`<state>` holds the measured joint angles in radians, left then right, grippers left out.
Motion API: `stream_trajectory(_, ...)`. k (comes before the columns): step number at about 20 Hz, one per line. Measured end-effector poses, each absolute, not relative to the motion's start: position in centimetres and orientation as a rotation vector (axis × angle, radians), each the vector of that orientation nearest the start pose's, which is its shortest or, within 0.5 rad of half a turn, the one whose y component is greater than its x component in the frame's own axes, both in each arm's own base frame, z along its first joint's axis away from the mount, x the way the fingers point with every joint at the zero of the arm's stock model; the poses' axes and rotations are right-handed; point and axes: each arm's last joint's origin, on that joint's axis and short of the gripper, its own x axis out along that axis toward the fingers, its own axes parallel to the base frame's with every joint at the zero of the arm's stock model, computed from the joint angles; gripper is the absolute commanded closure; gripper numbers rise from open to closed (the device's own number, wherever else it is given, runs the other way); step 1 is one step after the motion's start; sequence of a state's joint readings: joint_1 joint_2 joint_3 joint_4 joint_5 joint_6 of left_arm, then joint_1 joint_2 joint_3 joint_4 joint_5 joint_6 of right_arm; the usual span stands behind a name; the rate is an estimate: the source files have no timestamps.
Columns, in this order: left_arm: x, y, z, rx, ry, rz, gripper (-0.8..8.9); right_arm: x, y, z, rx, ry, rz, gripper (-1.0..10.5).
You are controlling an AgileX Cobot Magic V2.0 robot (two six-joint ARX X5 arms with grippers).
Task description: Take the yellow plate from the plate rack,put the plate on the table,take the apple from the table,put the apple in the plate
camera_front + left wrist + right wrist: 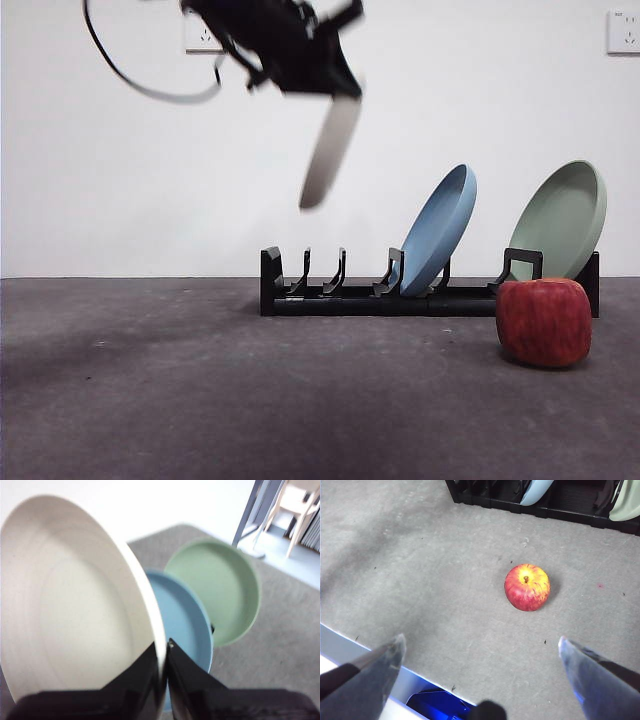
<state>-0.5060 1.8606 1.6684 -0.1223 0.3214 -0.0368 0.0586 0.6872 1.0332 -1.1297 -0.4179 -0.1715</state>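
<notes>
Front view, item one: yellow plate (329, 152), seen edge-on and blurred, held in the air above the rack's (350, 298) empty slots, tilted, clear of the prongs and of the table (200, 400). Left gripper (338, 95) grips its upper rim, the dark arm entering from the top of the picture with a looping cable.

Left wrist view: the same plate (75, 605), cream inside with a raised rim, fills most of the picture; left gripper (164, 665) has its two jaws pinched narrow on the rim, one on each face.

Blue plate (438, 228): stands tilted in the rack, in a slot right of the empty ones as the front view shows it; also in the left wrist view (182, 625), just behind the yellow plate.

Green plate (562, 218): tilted at the rack's far right end in the front view; in the left wrist view (220, 587), beyond the blue plate.

Apple (544, 321): red, on the table in front of the rack's right end, near it but apart, upright with stem up in the right wrist view (527, 587).

Right gripper (480, 655): jaws spread wide, holding nothing, above the table on the near side of the apple, away from the rack (520, 495).
</notes>
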Motion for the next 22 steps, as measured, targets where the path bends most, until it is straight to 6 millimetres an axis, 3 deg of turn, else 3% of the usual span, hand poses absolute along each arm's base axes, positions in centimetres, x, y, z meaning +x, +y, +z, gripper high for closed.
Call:
stream_trajectory(5,32.9,-20.2,37.9,0.078,0.428,-0.817,8.21,9.2,1.7,34.4,-0.018,0.736,0.516,2.6)
stream_trajectory(8,28.3,-19.9,39.6,0.255,0.509,-0.754,8.21,9.2,1.7,34.4,-0.018,0.736,0.516,2.5)
stream_trajectory(10,25.6,-20.1,39.7,0.400,0.584,-0.704,8.21,9.2,1.7,34.4,-0.018,0.736,0.516,2.5)
stream_trajectory(13,23.4,-21.6,37.6,0.581,0.753,-0.709,8.19,9.2,1.7,34.4,-0.018,0.736,0.517,2.5)
stream_trajectory(16,21.5,-23.8,35.1,0.690,0.771,-0.720,8.19,9.2,1.7,34.4,-0.018,0.736,0.517,2.5)
stream_trajectory(22,19.6,-25.3,26.6,0.831,0.830,-0.704,8.20,9.2,1.7,34.4,-0.013,0.739,0.514,2.5)
